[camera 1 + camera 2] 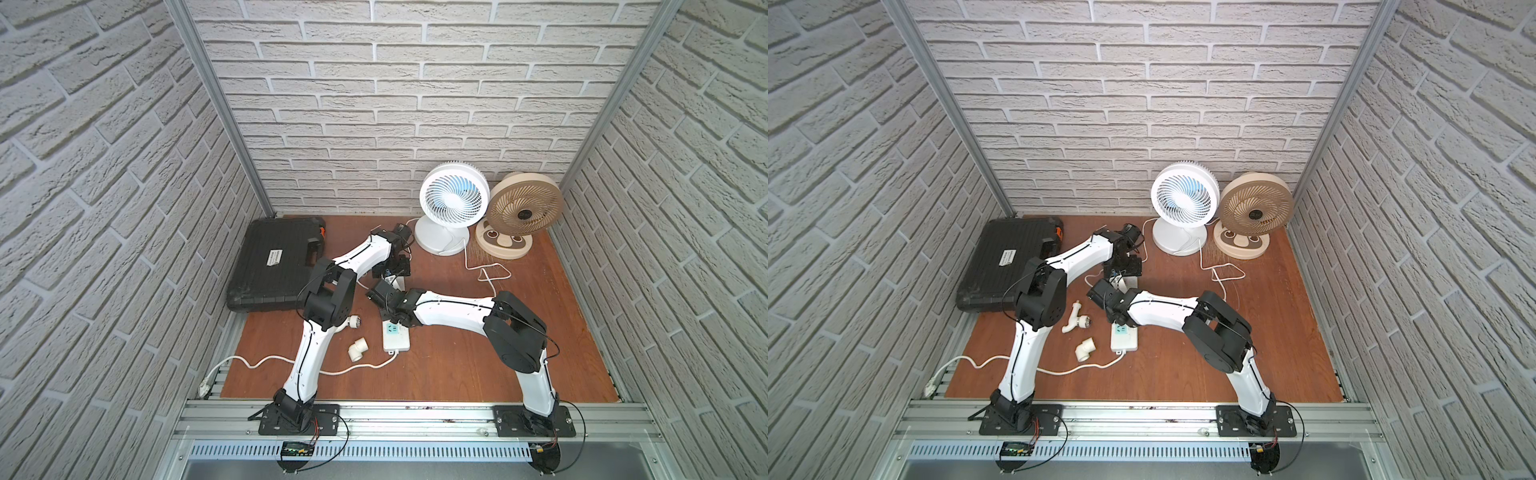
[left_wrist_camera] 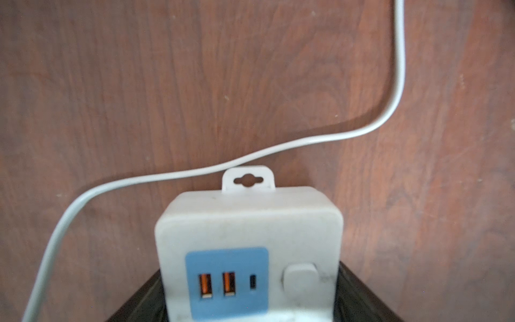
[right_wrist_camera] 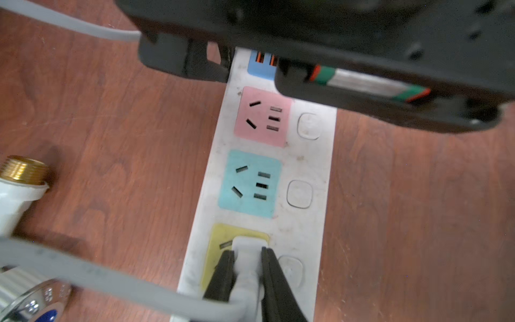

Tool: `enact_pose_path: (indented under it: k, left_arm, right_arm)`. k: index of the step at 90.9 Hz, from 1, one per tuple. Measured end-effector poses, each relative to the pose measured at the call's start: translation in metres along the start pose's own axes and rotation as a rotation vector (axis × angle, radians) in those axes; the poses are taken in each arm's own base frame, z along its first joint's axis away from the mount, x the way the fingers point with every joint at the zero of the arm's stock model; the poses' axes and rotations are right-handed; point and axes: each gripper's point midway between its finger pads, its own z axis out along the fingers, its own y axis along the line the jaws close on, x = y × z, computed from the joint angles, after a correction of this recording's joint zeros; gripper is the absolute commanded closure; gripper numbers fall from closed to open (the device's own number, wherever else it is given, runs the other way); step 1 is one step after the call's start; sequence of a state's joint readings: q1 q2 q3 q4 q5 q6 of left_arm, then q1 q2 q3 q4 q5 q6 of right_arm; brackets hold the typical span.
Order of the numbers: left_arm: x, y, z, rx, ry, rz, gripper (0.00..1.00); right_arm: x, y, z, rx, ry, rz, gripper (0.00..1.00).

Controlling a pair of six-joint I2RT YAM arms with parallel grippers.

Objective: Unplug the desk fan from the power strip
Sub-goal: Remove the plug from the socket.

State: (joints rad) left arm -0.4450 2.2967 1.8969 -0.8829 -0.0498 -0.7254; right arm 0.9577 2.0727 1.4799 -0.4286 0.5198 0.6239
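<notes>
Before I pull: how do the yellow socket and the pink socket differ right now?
The yellow socket has a white plug seated in it; the pink socket is empty, all its slots showing. The right gripper is shut on that plug over the yellow socket; the pink socket lies two places along, clear of it. Both sit on the same power strip, each with a button beside it.

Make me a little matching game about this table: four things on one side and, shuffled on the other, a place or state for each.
1. white plug
2. pink socket
3. black case
4. beige fan

A. empty
B. back right corner
C. pinched by the right fingers
D. lying flat at the back left

Pairs: 1-C, 2-A, 3-D, 4-B.
</notes>
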Motion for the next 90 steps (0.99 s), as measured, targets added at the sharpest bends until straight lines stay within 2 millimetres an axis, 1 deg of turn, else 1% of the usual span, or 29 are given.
enact_pose_path:
  k: [19, 56, 68, 90]
  left_arm:
    - [0.0003, 0.0003, 0.0, -0.002, 0.004, 0.005, 1.0]
    - [0.0003, 0.0004, 0.0, -0.003, 0.003, 0.007, 1.0]
    - [0.0005, 0.0009, 0.0, -0.005, 0.003, 0.006, 1.0]
    - [0.0037, 0.0012, -0.0007, -0.009, 0.007, -0.005, 1.0]
  right_arm:
    - [-0.0007, 0.0027, -0.0011, 0.083, -0.028, -0.064, 0.97]
    - [-0.0001, 0.0028, -0.0011, 0.077, -0.036, -0.058, 0.97]
    - [0.0011, 0.0011, -0.0017, 0.04, -0.04, -0.027, 0.97]
    - [0.0027, -0.0067, -0.0073, -0.111, -0.012, 0.102, 0.97]
